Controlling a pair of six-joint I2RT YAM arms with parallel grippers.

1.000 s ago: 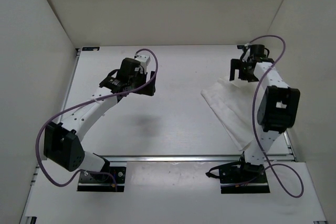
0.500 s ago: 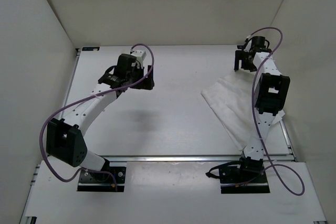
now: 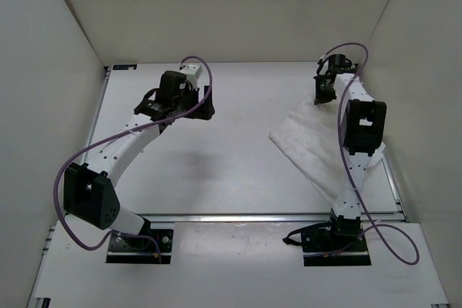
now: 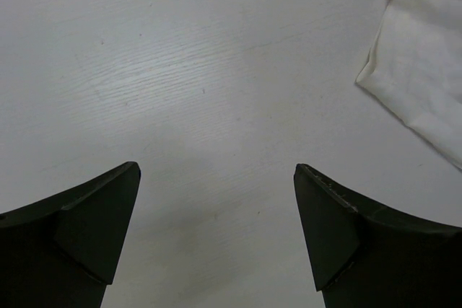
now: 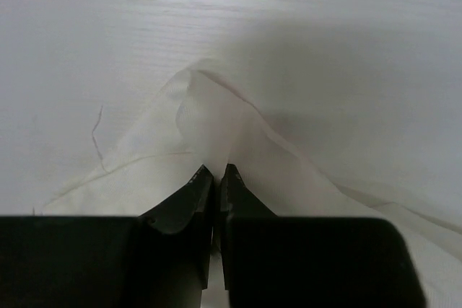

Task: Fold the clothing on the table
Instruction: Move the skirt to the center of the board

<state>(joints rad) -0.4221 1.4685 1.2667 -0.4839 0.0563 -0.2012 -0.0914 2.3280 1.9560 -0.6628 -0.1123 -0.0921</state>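
Right fingers point(image 5: 189, 194) pinch the skirt point(image 3: 309, 141); left fingers point(image 4: 90, 225) gape wide above the table point(image 3: 231, 171).

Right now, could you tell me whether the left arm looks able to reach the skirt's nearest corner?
Probably yes: only bare table lies between the open left gripper and the skirt, and the right gripper, shut on its far corner, is out of the way.

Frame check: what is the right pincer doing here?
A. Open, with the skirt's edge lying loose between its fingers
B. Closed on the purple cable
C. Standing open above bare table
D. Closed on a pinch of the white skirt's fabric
D: in the right wrist view the right pincer has its fingers pressed together, and the white skirt is tented up into a peak right at their tips.
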